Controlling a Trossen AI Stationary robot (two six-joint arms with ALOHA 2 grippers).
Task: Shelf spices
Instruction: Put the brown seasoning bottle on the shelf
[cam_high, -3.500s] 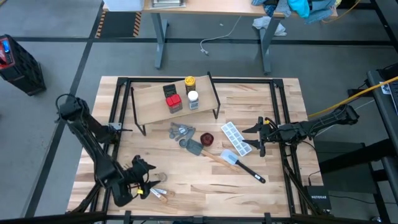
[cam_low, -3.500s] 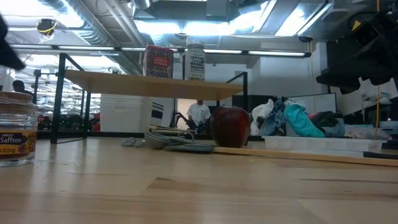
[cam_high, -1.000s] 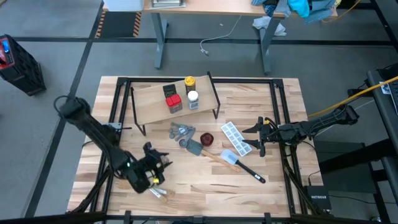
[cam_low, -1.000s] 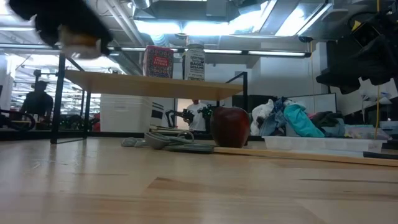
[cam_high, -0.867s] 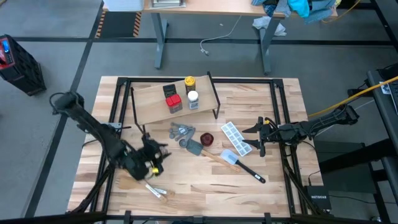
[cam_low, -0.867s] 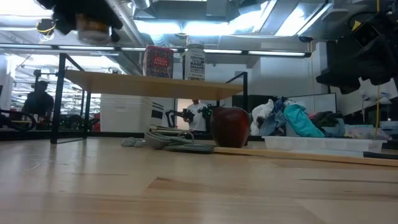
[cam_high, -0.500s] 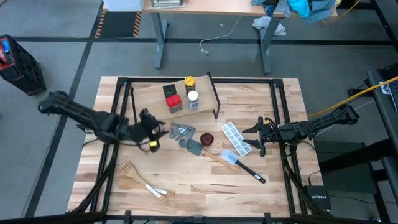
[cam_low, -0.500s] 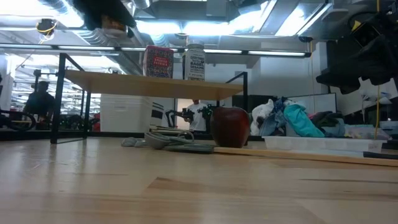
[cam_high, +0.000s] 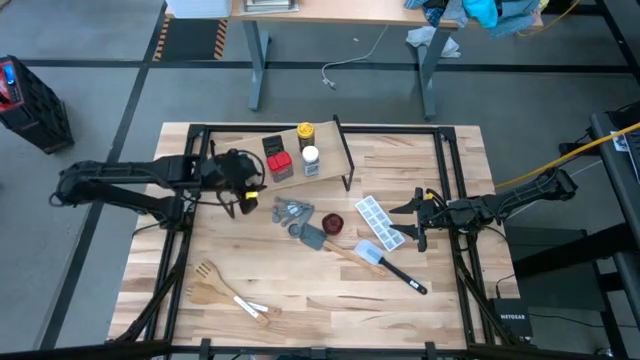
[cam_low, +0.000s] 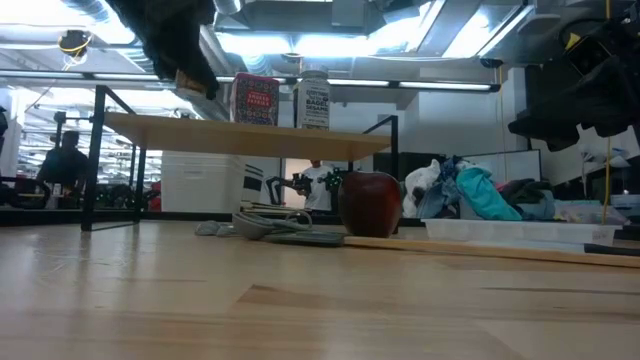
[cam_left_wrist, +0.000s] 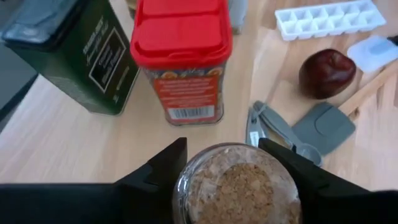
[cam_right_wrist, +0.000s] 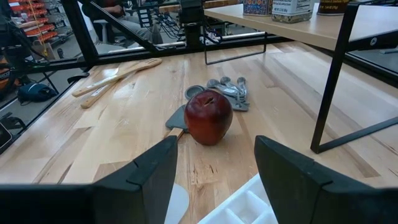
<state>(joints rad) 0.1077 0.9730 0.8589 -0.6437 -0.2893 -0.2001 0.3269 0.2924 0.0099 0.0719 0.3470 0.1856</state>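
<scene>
The left gripper (cam_high: 243, 177), clenched on the jar (cam_left_wrist: 235, 186), had risen over the shelf (cam_high: 235, 160); right gripper (cam_high: 412, 220) waited agape.

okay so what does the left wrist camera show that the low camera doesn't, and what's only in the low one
Only the left wrist view: the small jar held between the left gripper fingers, a dark green tin and a grey spatula. Only the low view: the shelf seen edge-on on its black legs, a white-capped jar on it, and people in the room behind. Both show the red-lidded tin, the dark-red round thing and the grey measuring spoons.
</scene>
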